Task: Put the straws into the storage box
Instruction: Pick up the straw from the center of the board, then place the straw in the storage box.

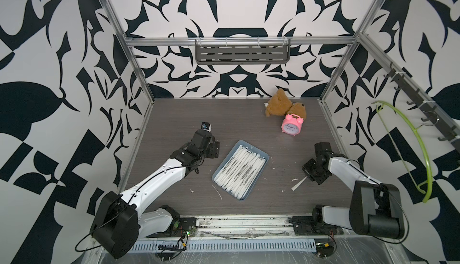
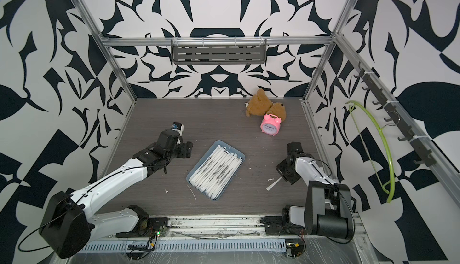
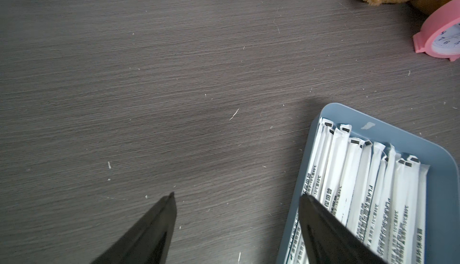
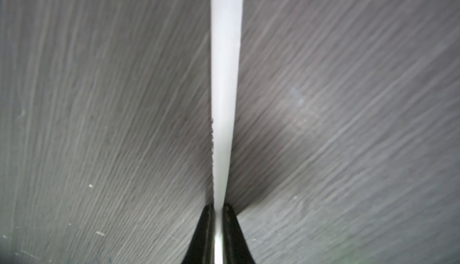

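In a top view, the left arm stretches forward, its left gripper beside the shallow blue-grey plastic storage box filled with white paper-wrapped straws. The right arm bends downward, well apart from the box. In the left wrist view, the fingers are spread wide. In the right wrist view, the right gripper pinches one loose white straw.

Even diffuse light, soft shadows; top views bowed at edges; right wrist view blurred

Black-white patterned walls, grey woodgrain tabletop
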Robot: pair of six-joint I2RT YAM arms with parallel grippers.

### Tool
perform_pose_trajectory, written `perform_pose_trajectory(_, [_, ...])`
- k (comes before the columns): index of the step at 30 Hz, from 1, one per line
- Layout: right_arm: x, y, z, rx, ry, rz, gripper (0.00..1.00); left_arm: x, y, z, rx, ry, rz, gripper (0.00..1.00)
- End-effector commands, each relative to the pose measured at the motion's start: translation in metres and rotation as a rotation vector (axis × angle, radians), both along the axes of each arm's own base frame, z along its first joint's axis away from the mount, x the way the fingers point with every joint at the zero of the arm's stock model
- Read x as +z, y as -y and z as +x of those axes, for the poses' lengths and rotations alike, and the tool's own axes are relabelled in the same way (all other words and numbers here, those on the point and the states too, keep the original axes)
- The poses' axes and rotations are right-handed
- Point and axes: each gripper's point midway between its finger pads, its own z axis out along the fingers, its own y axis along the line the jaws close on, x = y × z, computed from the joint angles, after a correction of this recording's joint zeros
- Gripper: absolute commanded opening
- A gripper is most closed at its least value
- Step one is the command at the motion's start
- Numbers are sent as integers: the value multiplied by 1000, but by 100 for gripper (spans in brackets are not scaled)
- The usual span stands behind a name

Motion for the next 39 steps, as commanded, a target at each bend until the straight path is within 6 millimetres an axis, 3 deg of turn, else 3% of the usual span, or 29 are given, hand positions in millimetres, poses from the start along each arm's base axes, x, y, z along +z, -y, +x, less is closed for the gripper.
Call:
perform_pose_trajectory(1, [12, -7, 2, 60, -16, -37, 9, -5, 0, 0, 10, -19, -5, 84])
perform_pose_trajectory(8, [44, -52, 12, 167, 35, -59, 8, -17, -5, 0, 39, -103, -1, 84])
perform_pose_trajectory(11, [63, -93, 17, 181, 85, -14, 8, -30, -12, -3, 69, -208, -13, 82])
perform_pose_trajectory(14, [97, -151, 29, 206, 194, 22, 7, -36, -16, -8, 75, -278, -48, 82])
perform_pose_trajectory(17, [118, -208, 39, 254, 258, 55, 4, -38, -14, -10, 71, -289, -66, 82])
perform_pose_trajectory(19, [117, -239, 41, 263, 268, 72, 3, -40, -13, -11, 67, -296, -71, 82])
perform_pose_trajectory(23, [88, -288, 36, 252, 225, 148, 2, -44, -11, -12, 61, -310, -73, 82])
perform_pose_trajectory(26, [67, -307, 28, 280, 151, 166, 2, -47, -12, -14, 53, -315, -67, 82])
perform_pose_trajectory(30, [50, -312, 23, 308, 96, 160, 3, -52, -13, -17, 46, -323, -57, 82])
perform_pose_trajectory(36, [39, -320, 18, 325, 51, 182, 9, -56, -10, -17, 36, -333, -62, 82])
perform_pose_trajectory(39, [41, -321, 17, 354, 38, 177, 19, -54, -10, -16, 32, -330, -60, 82])
